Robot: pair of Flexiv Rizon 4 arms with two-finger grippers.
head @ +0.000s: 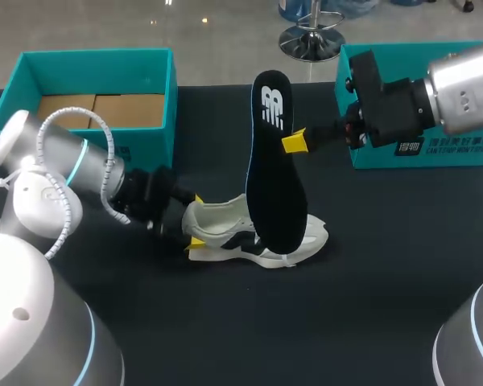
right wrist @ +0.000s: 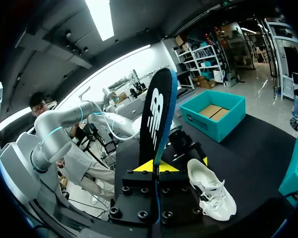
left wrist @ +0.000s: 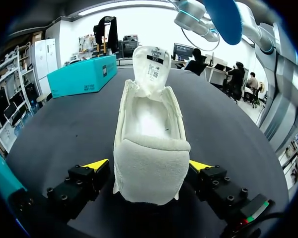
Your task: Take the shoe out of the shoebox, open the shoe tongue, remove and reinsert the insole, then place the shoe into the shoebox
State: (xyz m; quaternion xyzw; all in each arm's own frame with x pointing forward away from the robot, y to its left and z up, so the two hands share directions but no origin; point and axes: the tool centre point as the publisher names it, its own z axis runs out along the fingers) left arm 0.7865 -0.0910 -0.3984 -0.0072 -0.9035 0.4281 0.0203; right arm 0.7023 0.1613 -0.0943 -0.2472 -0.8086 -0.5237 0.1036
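A white shoe (head: 253,237) lies on the black table, its tongue (left wrist: 151,64) pulled up and its inside bare. My left gripper (head: 196,220) is open around the heel (left wrist: 151,171), one yellow tip on each side; I cannot tell whether they touch it. My right gripper (head: 294,142) is shut on the black insole (head: 275,169) and holds it upright above the shoe, its lower end by the shoe's opening. In the right wrist view the insole (right wrist: 156,114) rises from between the yellow fingertips (right wrist: 145,167), and the shoe (right wrist: 213,191) lies beyond.
The open teal shoebox (head: 157,68) stands at the back left with a cardboard bottom. A second teal box part (head: 419,153) stands at the back right, partly behind my right arm. Black tabletop stretches in front of the shoe.
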